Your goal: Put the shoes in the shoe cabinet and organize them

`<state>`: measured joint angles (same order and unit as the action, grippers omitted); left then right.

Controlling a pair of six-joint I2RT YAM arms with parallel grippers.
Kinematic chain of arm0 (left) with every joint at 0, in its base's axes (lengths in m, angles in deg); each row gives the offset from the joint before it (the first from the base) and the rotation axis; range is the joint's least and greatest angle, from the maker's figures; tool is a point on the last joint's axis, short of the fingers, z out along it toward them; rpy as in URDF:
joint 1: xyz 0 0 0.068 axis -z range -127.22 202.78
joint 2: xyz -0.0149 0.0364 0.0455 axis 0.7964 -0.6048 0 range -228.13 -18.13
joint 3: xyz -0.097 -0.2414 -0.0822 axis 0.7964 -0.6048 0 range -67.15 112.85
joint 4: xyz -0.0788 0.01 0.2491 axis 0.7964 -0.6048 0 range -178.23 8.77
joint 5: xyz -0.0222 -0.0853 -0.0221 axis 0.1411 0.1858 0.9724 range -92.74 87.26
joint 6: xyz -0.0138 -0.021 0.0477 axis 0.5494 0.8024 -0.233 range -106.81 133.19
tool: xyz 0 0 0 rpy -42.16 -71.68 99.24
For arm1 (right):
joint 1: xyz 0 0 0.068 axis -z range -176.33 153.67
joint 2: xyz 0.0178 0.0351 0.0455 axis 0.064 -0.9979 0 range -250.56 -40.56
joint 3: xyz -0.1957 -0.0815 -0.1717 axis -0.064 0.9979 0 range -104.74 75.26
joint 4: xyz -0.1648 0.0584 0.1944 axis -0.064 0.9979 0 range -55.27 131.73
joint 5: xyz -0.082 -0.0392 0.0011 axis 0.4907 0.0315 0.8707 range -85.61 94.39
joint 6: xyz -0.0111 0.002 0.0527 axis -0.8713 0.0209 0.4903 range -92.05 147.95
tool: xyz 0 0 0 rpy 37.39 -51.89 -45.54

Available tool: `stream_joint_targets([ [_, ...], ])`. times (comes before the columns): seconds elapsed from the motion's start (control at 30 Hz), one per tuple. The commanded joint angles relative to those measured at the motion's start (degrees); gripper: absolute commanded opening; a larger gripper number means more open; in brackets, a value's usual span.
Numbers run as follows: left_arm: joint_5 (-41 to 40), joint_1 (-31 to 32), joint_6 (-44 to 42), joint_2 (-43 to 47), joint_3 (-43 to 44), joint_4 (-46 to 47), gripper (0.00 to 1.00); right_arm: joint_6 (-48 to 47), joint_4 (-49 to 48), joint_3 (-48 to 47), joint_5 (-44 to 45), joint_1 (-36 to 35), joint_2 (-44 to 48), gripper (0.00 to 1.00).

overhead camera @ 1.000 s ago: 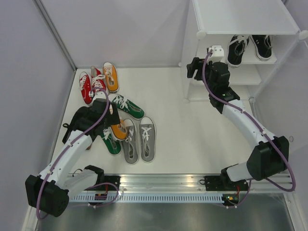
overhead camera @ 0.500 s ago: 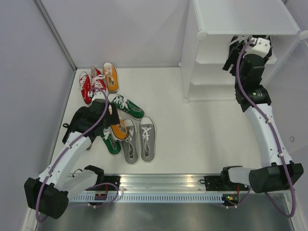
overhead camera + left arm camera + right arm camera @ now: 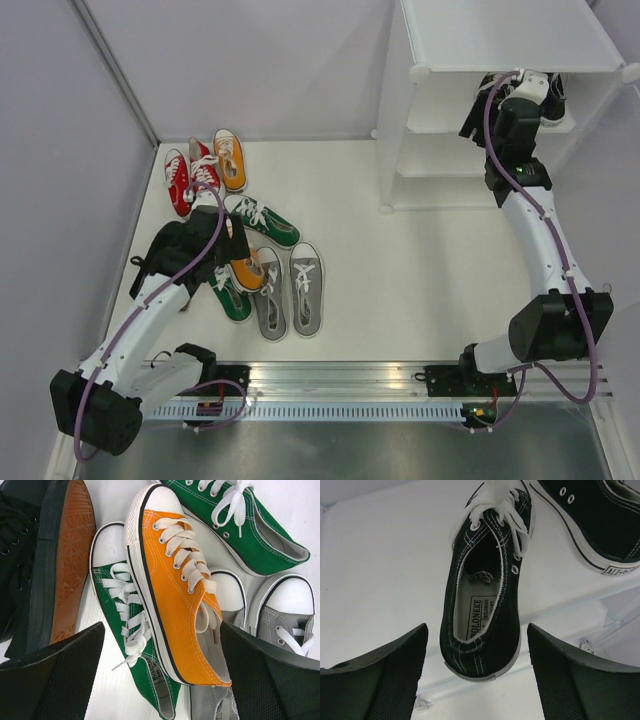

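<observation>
Shelving seems in hand: the right claw (image 3: pixel 476 630), spread, has the black shoe (image 3: pixel 485 605) just ahead on the shoe cabinet (image 3: pixel 500 30) shelf; the left claw (image 3: pixel 161 627), spread, hangs above the orange shoe (image 3: pixel 175 595) on the counter (image 3: pixel 400 260), needing to lower and pinch.

The insole label (image 3: pixel 481 613) of the black shoe (image 3: pixel 506 630) reads "BOLONEKE SPORT". To its right, the sole patch (image 3: pixel 620 570) of the second black shoe (image 3: pixel 592 515) reads "ALL S", truncated.
</observation>
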<state>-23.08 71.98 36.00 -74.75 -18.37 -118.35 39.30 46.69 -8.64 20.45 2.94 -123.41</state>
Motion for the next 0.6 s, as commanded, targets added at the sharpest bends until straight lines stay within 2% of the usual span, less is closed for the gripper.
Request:
stream_joint_targets([
  [0.0,1.2,-0.2,-1.8,1.3,0.3,1.6,0.99,-0.2,-5.2,-1.0,-1.6,0.3,-1.4,0.83],
  [0.13,1.5,-0.2,-1.8,1.2,0.4,1.6,0.99,-2.5,-5.5,-1.2,-3.1,3.1,-2.7,0.72],
  [0.2,1.6,-0.3,-1.9,1.4,0.3,1.5,0.99,-3.0,-5.1,-1.4,-4.4,4.2,-2.9,0.60],
  [0.23,1.7,-0.3,-1.9,1.4,0.4,1.5,0.99,-3.7,-4.6,-1.9,-4.5,5.0,-3.0,0.49],
  [0.4,1.8,-0.2,-1.9,1.8,0.4,1.6,0.99,-5.1,-6.0,-2.3,-7.4,7.6,-2.8,0.19],
  [0.57,1.8,-0.2,-1.9,1.9,0.4,1.5,0.99,-5.9,-8.0,-3.4,-13.4,11.4,-3.8,0.01],
])
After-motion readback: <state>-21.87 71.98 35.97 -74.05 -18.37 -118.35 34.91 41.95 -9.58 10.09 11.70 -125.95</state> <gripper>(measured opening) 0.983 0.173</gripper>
